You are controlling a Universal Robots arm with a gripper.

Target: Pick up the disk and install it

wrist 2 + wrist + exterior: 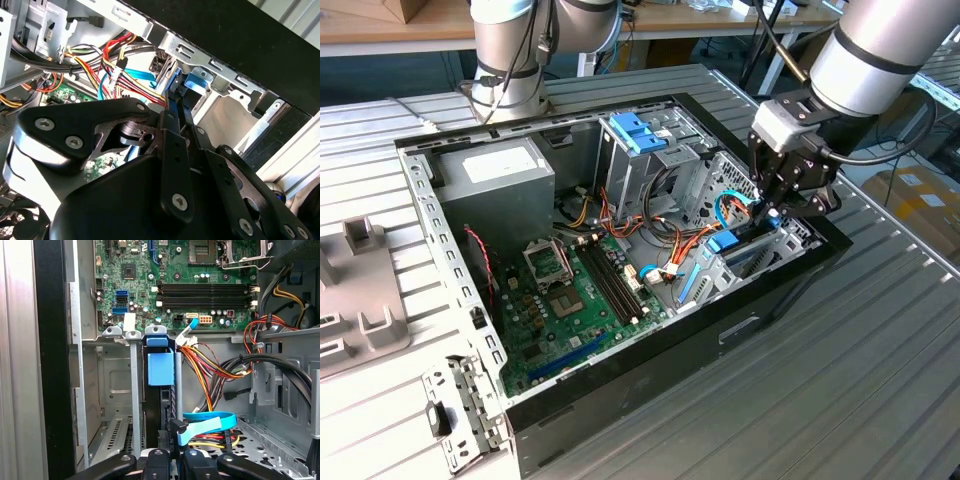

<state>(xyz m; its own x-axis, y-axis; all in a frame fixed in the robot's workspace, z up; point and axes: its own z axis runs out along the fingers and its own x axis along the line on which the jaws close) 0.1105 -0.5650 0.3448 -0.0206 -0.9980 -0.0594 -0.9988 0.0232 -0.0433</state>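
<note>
In the first wrist view, the gripper [172, 457] is seen closed on the near edge of the disk [160, 367], which stands on edge directly ahead of the fingertips, between the upright metal rails of the drive cage [134, 390]. The bright blue carrier is seen at the disk's far end, just short of the motherboard [200, 290] beyond it.

In the exterior view, the gripper [775, 215] is seen lowered into the computer case [620, 390] at its front corner, with the disk [723, 243] just below and beside it inside the cage.

The pick-up is judged done, since the disk is held and already lies within its slot. Whether it has been pushed fully home cannot be told; seating and release are judged to be left.

Room around the tool is tight. On one side of the gripper the cage rails and the black case wall [50, 365] are close by. On the other side a bundle of red, orange and yellow cables [210, 375] passes near the disk, and a blue flat cable [210, 422] loops just beside the fingers. In the second wrist view, the gripper [176, 97] is seen close under the slotted metal edge of the cage [200, 52]. Open room is found only back along the tool's own axis, out of the case.
</note>
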